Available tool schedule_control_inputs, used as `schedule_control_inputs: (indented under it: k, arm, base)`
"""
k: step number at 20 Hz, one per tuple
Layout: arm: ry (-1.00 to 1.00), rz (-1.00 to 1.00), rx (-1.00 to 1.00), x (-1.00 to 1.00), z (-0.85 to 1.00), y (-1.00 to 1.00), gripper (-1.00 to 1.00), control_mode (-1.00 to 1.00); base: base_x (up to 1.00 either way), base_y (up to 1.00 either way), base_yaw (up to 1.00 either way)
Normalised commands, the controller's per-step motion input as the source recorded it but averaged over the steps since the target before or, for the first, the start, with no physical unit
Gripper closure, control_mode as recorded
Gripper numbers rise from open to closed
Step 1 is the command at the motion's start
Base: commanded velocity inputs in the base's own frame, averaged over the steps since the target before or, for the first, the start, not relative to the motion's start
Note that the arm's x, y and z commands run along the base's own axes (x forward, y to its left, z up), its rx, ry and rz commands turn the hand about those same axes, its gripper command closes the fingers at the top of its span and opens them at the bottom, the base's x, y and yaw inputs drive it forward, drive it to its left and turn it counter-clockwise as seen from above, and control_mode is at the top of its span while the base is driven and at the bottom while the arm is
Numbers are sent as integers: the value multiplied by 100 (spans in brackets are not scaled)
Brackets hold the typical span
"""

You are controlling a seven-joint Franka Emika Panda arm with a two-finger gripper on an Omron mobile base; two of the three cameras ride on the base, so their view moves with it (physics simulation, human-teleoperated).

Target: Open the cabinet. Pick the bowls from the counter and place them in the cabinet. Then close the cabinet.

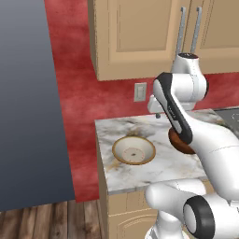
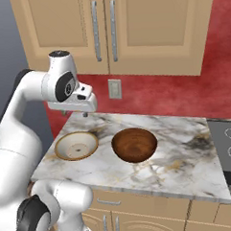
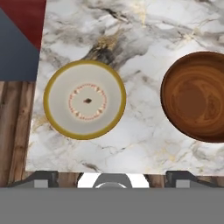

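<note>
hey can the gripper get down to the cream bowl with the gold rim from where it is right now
Probably yes. The gripper hangs open above the counter, near the cream bowl, which sits upright with nothing on it. The brown bowl stands apart beside it, so the way down looks free.

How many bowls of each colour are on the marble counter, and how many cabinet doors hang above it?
Cream-white bowl with tan-gold rim: 1
Dark reddish-brown bowl: 1
Wall cabinet doors, both shut: 2
Total: 4 things, the two bowls side by side, apart, on the counter.
</note>
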Motion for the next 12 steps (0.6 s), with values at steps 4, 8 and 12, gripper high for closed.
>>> schedule_control_inputs:
  k: [4,8,12]
  arm:
    - [-9,0,0,-26,19,-13,-100,-100]
    - [-6,0,0,0,62,-10,-100,-100]
    - [-13,-5,1,-1,69,-23,-100,-100]
  base:
    - [0,0,0]
    - [0,0,0]
    - [0,0,0]
